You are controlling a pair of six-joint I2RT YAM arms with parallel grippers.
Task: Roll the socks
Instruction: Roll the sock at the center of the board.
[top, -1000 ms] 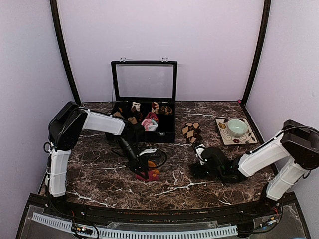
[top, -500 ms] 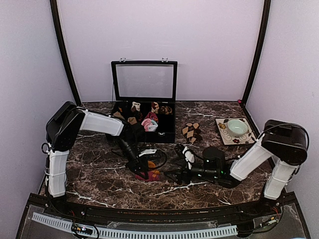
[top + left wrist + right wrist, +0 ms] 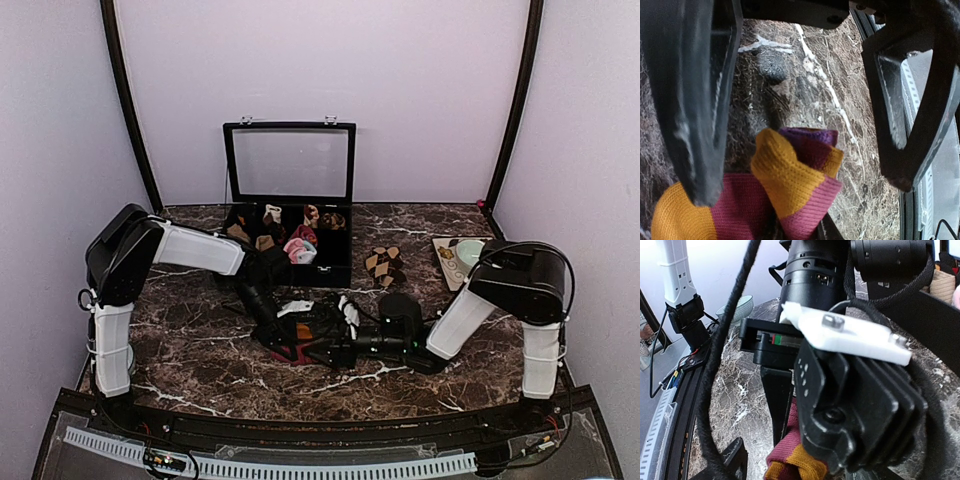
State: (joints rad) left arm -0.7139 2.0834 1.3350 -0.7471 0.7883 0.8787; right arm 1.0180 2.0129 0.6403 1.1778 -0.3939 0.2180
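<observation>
The long magenta sock [image 3: 300, 350] is bunched into a fold of magenta, orange and purple [image 3: 790, 195] at the table's middle front. My left gripper [image 3: 288, 345] is down on it and open over it [image 3: 800, 187]; the left finger overlaps the fabric and a strip of marble shows beside the right finger. My right gripper [image 3: 322, 350] lies low just right of that sock, open. One of its fingers [image 3: 732, 460] is left of the sock [image 3: 795, 455], and the left gripper's body fills the rest of that view. The brown diamond sock [image 3: 385, 265] lies flat farther back.
An open black box [image 3: 335, 268] with a raised lid holds several small sock rolls at the back centre. A patterned plate [image 3: 445, 275] with a pale green bowl [image 3: 470, 252] sits at the back right. A black cable [image 3: 322, 318] loops near the grippers.
My right arm has swung left from beside the diamond sock to the magenta sock, with its jaws narrowing. The left gripper has stayed on the sock.
</observation>
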